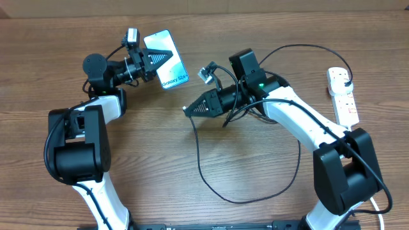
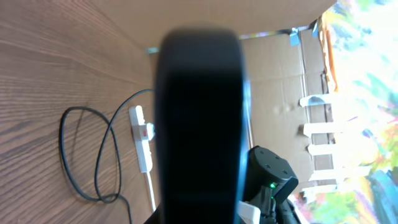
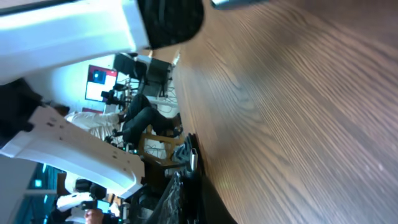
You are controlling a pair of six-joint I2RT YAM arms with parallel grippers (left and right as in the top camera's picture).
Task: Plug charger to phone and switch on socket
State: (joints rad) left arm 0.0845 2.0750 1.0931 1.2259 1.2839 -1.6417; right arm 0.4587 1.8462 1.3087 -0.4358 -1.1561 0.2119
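Note:
The phone [image 1: 167,59] has a lit blue screen and is held up off the table at the back left. My left gripper [image 1: 155,61] is shut on its near edge. In the left wrist view the phone [image 2: 199,118] is a dark blurred bar seen edge-on. My right gripper [image 1: 192,108] is shut on the charger [image 1: 199,163] near its connector tip, to the right of the phone and apart from it. The tip [image 3: 192,159] shows small and silvery by the dark fingers [image 3: 186,180]. The black cable loops across the table to the white socket strip [image 1: 342,96].
The socket strip [image 2: 142,138] and cable loops [image 2: 87,158] lie far off in the left wrist view, with the right arm [image 2: 268,180] beyond the phone. The white left arm [image 3: 68,31] fills the top of the right wrist view. Cardboard walls stand behind the table.

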